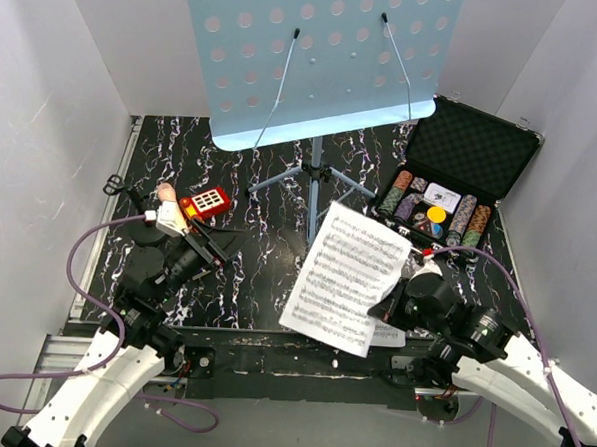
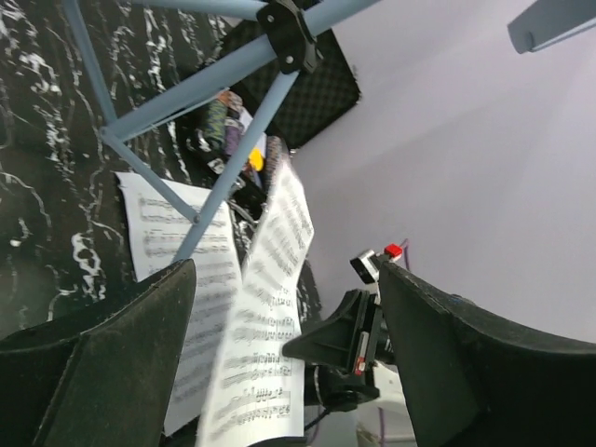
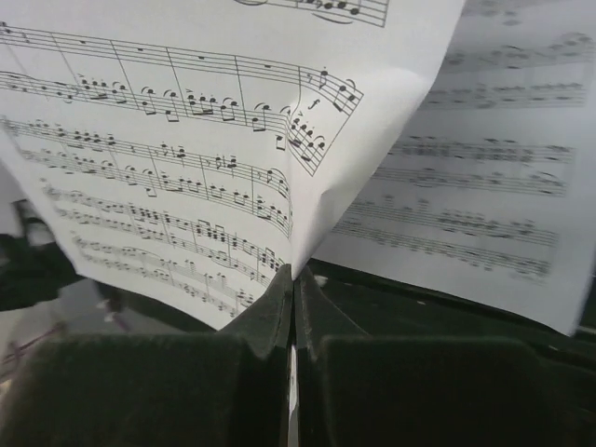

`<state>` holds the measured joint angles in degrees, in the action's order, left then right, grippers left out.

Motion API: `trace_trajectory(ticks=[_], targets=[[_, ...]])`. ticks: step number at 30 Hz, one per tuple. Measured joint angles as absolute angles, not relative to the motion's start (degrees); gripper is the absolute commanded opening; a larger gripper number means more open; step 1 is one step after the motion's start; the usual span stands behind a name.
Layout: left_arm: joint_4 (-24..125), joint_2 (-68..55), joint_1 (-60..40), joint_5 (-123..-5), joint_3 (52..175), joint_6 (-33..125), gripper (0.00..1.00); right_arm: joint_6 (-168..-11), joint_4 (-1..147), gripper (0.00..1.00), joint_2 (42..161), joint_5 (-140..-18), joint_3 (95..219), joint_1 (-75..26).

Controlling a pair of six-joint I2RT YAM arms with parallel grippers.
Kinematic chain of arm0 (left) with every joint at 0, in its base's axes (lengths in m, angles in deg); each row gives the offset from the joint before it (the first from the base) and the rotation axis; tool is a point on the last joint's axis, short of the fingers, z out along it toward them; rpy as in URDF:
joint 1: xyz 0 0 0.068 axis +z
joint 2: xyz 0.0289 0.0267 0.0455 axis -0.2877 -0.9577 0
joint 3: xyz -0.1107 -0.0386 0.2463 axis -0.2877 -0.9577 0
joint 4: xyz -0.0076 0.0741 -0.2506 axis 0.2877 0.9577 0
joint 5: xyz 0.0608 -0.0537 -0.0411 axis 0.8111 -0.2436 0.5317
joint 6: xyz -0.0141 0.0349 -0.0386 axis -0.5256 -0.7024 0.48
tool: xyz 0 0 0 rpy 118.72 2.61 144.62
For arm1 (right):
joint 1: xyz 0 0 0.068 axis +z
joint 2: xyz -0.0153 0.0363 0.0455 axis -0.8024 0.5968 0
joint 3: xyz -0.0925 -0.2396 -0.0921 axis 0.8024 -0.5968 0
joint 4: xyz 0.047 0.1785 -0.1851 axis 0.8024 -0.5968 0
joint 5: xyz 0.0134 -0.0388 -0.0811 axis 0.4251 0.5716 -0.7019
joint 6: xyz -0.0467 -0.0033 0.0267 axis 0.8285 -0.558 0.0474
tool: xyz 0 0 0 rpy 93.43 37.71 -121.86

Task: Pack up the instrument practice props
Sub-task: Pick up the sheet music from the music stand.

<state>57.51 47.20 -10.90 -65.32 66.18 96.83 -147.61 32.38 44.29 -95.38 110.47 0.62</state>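
The light-blue perforated music stand (image 1: 317,54) rises at the back centre on its tripod legs (image 1: 316,179). My right gripper (image 1: 386,310) is shut on the right edge of a white sheet-music page (image 1: 346,276), which it holds up curled above the table. The right wrist view shows the jaws (image 3: 293,279) pinched together on that page (image 3: 186,140). A second page (image 1: 389,335) lies flat underneath. My left gripper (image 1: 217,247) stands open and empty at the left, facing the held page (image 2: 270,317). Behind it stands the small pale-headed microphone (image 1: 166,193).
An open black case of poker chips (image 1: 461,182) sits at the back right. A red keypad gadget (image 1: 205,202) lies beside the microphone. White walls close in on both sides. The stand's blue legs (image 2: 186,102) spread across the middle of the black marbled table (image 1: 268,232).
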Motion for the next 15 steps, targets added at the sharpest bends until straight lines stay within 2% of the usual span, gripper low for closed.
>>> trace_trajectory(ticks=[5, 15], targets=[[63.6, 44.0, -10.9, -63.4, 70.6, 92.3, 0.8, -143.4, 23.1, 0.01, 51.0, -97.5, 111.7, 0.6], [68.8, 41.0, -10.9, -63.4, 70.9, 90.2, 0.8, -139.5, 20.5, 0.01, 57.6, -98.7, 113.1, -2.4]])
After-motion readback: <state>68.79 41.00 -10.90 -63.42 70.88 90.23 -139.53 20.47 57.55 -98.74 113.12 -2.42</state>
